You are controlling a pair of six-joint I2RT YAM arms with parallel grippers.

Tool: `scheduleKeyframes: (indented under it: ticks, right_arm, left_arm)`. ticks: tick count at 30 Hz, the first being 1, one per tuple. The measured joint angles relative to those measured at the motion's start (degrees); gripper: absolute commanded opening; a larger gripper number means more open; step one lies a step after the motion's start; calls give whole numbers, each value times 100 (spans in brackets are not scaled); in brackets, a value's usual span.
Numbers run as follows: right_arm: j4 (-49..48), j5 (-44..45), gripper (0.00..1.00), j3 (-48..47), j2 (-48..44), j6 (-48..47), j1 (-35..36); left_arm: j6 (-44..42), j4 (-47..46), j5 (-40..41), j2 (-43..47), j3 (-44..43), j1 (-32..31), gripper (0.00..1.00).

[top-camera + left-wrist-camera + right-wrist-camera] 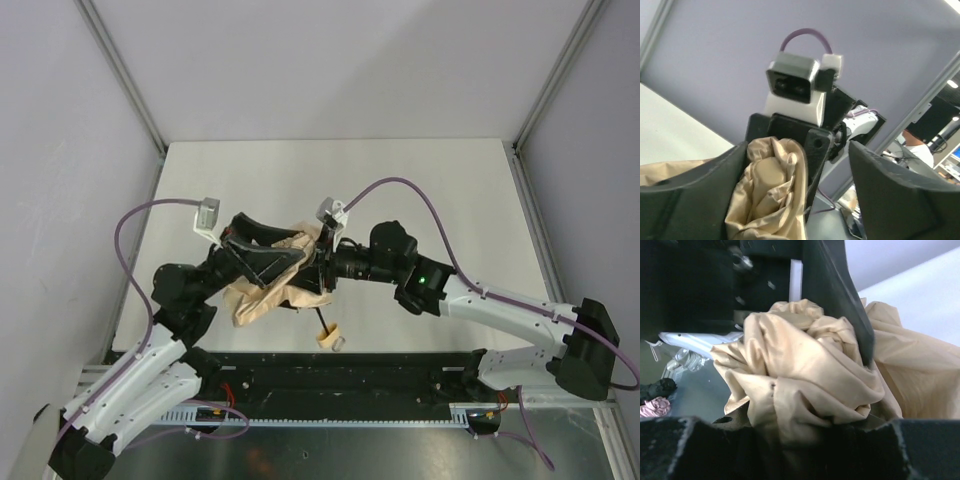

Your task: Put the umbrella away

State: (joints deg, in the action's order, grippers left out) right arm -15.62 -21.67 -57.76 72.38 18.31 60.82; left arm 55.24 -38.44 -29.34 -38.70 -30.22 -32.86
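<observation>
Mid-table, centre of the overhead frame, both claws crowd the crumpled umbrella (272, 288).
Its bunched tan cloth sits pinched in the right claw (320, 258); the left claw (298, 258) gapes open. Shaft (320, 322) and handle (328, 338) jut out below: gathering appears unfinished, stowing not begun.

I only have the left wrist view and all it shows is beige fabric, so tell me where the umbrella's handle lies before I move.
Observer: The handle hangs in the air below the held fabric, roughly midway between the arms.
Operator: Say how the shaft runs.
Observer: The black shaft runs from the handle back into the fabric.
Operator: Report the right gripper.
Observer: In its wrist view the right gripper has bunched fabric between its fingers. It is clamped.
</observation>
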Motion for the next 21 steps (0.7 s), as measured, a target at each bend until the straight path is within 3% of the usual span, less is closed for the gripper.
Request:
scheduleKeyframes:
  ticks: [3, 6, 10, 13, 18, 21]
  right_arm:
    - [269, 28, 0, 219, -164, 13, -175]
    - [870, 223, 0, 492, -531, 13, -350]
    - [1617, 776, 0, 605, -938, 17, -654]
    - [2050, 1244, 0, 614, -1307, 118, -951]
    - [2262, 1515, 0, 614, -1790, 284, -1405]
    - [2267, 1335, 0, 614, -1928, 396, -1628]
  left_arm:
    - [160, 179, -74, 48, -160, 107, 99]
    - [48, 684, -68, 269, -365, 431, 97]
    - [-623, 1838, 153, 682, -942, 761, 93]
    - [-1228, 2461, 179, 866, -1338, 804, 97]
    - [-1867, 3025, 76, 708, -1360, 595, 99]
    - [-2208, 3252, 251, 264, -1357, -44, 99]
